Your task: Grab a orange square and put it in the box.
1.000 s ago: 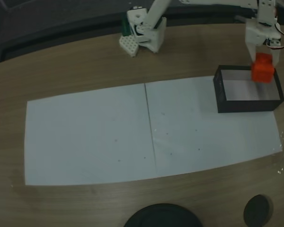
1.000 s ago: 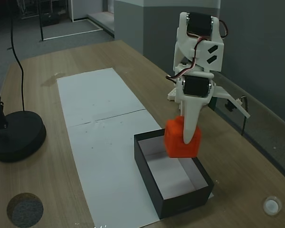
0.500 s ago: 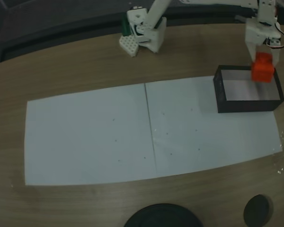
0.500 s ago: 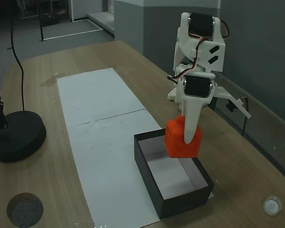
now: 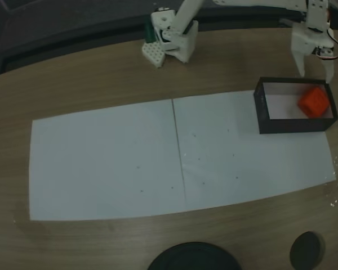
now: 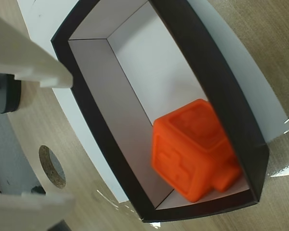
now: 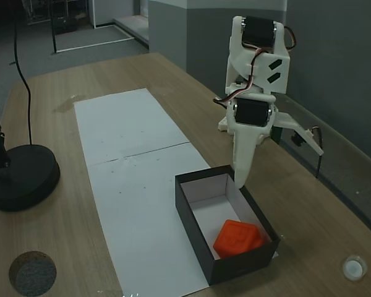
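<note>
One orange square (image 5: pixel 314 101) sits tilted inside box (image 7: pixel 198 238), near end wall — task looks done. Jaws (image 5: pixel 314 70) spread, empty, above box. Risk: retreating arm clips box wall — drags box across desk (image 5: pixel 101 73).

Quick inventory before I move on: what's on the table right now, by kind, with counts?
Orange square: 1, lying in the box
Box: 1
White paper sheets: 2, side by side
Round black disc: 1 in a fixed view, along the near edge
Gripper: 1, open above the box
Total: 6
</note>
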